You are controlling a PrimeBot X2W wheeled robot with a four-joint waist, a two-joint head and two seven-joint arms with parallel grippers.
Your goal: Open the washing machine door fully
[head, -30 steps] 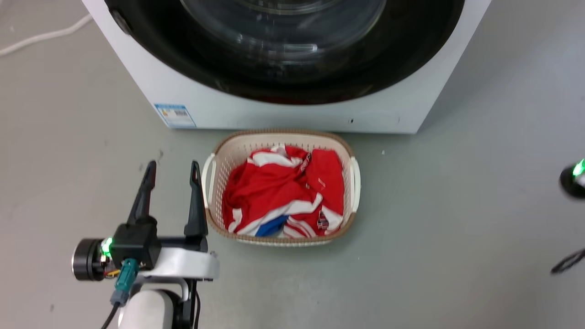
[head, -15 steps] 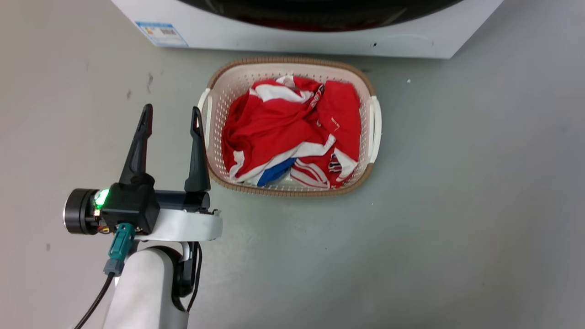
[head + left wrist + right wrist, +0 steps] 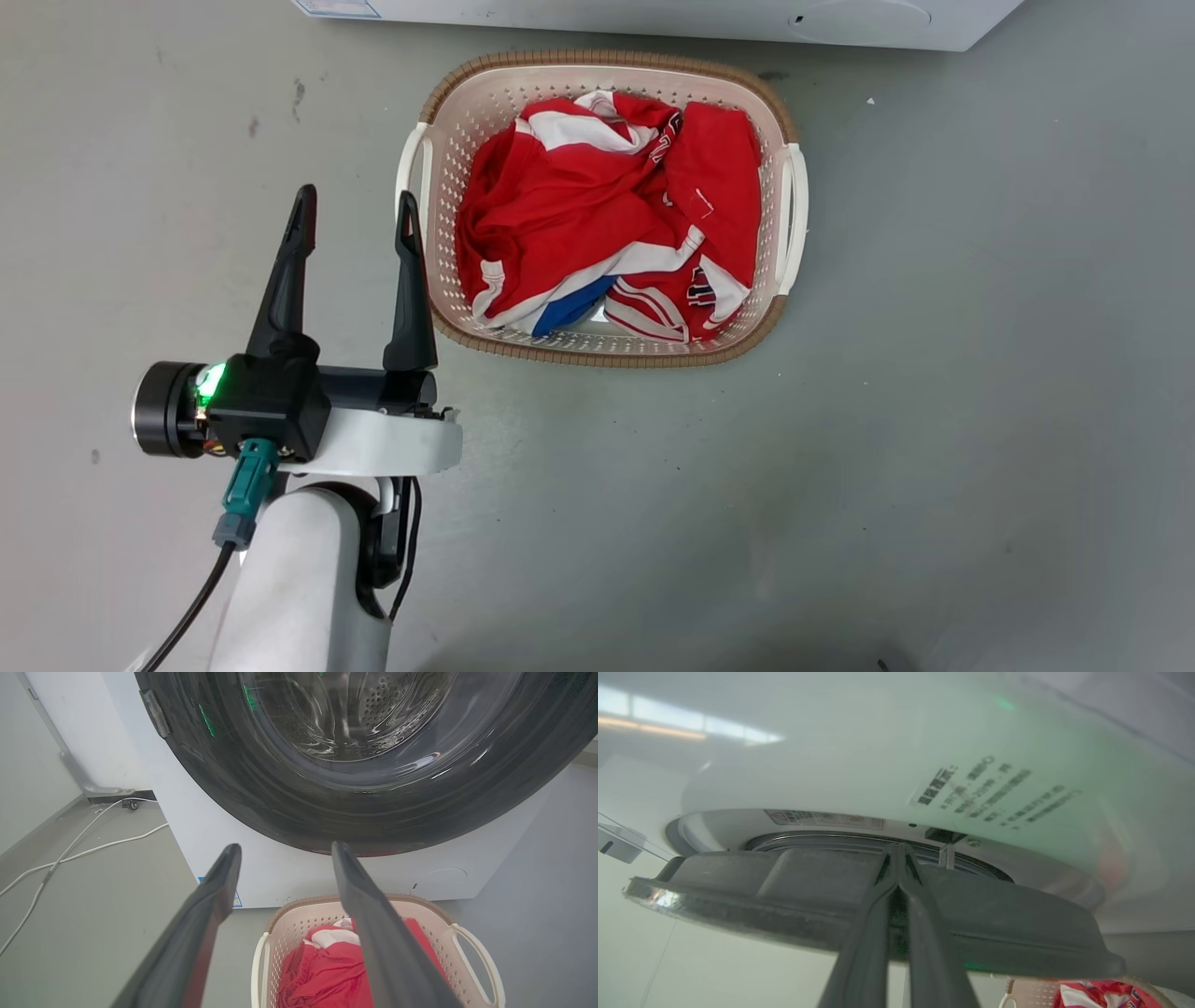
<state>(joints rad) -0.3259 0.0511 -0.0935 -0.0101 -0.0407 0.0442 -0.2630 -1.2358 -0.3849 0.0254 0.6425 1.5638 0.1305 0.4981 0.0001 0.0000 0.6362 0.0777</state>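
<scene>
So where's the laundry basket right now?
In the head view, the basket sits on the floor at upper centre, just in front of the washing machine's base, with the left end effector to its left.

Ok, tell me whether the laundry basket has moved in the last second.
No. The laundry basket sits just as close to the washing machine base as before, under the same stretch of it; the view tipped down instead.

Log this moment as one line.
left gripper: open, beside laundry basket | right gripper: shut, tips at washing machine door rim | door state: ajar
</scene>
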